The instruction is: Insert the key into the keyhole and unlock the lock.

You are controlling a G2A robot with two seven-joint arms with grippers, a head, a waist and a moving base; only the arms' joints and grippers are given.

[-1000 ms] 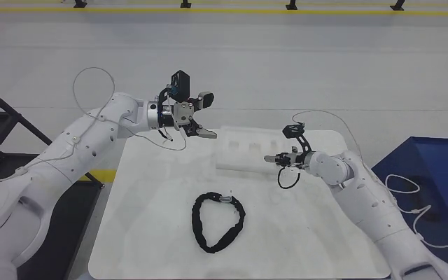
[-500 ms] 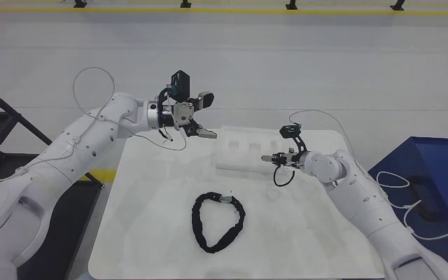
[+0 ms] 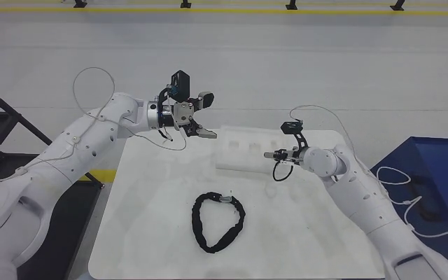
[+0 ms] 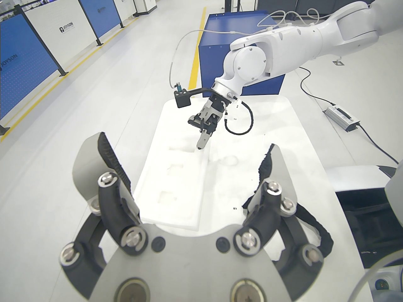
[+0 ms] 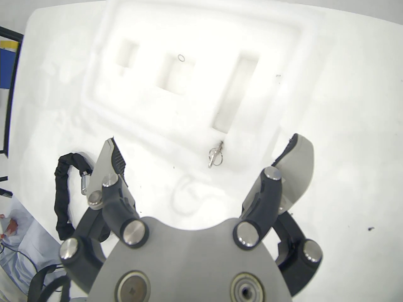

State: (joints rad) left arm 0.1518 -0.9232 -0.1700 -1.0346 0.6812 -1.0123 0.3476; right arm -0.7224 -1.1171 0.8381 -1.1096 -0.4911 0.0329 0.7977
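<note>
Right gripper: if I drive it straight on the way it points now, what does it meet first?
Most likely the key, just ahead between the open fingers of the right gripper, at the near edge of the white foam block. Depth is unclear, so the foam could come first.

I see my left arm (image 3: 84, 136) and right arm (image 3: 364, 199) as smooth white shells trailing thin white cables (image 3: 92, 68). The left end effector (image 4: 185, 149) and right end effector (image 5: 203, 142) share silver plates (image 5: 189, 262), black linkages (image 5: 121, 201), round steel screws (image 5: 135, 232) and ribbed black pads (image 5: 119, 161).
</note>
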